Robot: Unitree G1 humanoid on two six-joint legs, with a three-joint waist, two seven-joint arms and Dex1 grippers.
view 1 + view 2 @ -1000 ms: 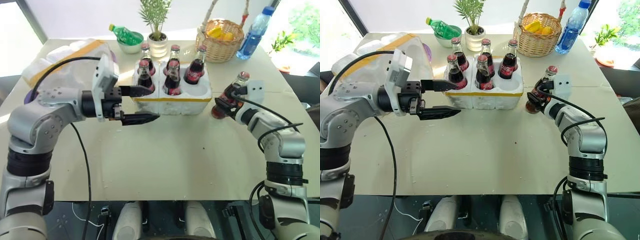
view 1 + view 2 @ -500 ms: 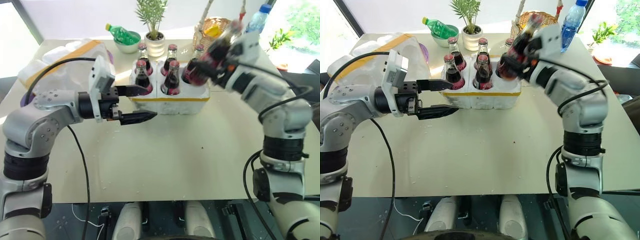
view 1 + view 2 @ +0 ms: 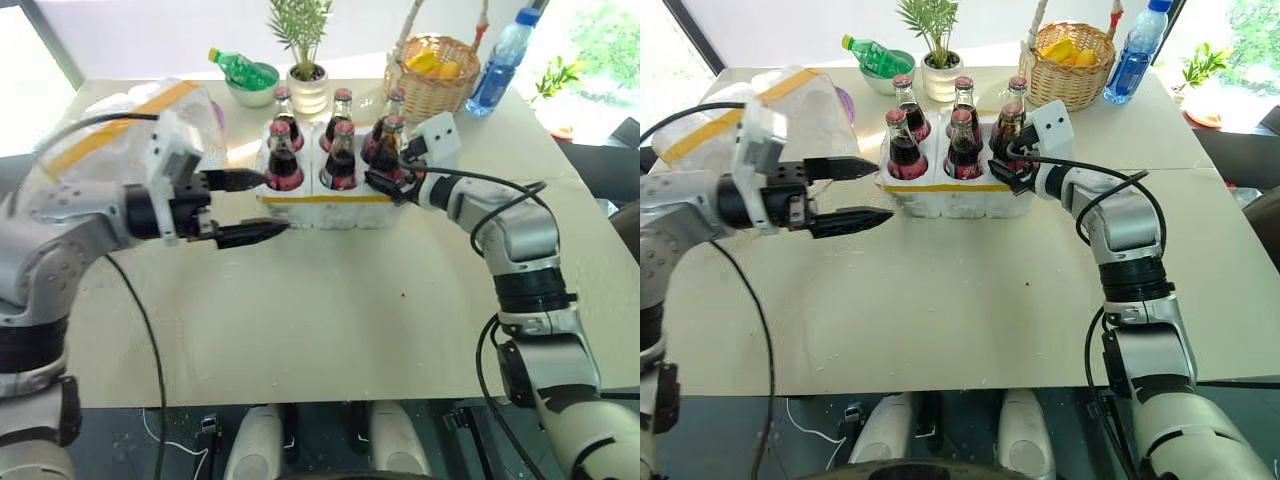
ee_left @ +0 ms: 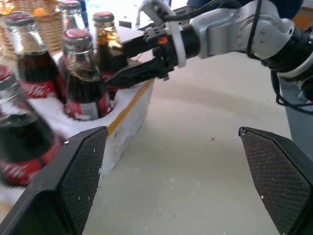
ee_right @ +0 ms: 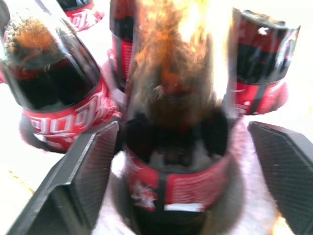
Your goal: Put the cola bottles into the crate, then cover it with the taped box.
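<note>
All six bottles (image 3: 385, 150) stand in the crate (image 3: 335, 205) at the counter's (image 3: 330, 320) twelve o'clock. Both claws, left (image 3: 245, 207) and right (image 3: 385, 172), gape, holding nothing. The box (image 3: 120, 125), at ten o'clock, awaits placing.

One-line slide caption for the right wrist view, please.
Right gripper open around the sixth cola bottle, now seated in its crate hole among the other bottles.

Strong daylight is thrown from behind the basket (image 3: 434, 78); the table (image 3: 330, 310) is glared there, and the nearest cola bottle (image 5: 178, 122) is blurred.
</note>
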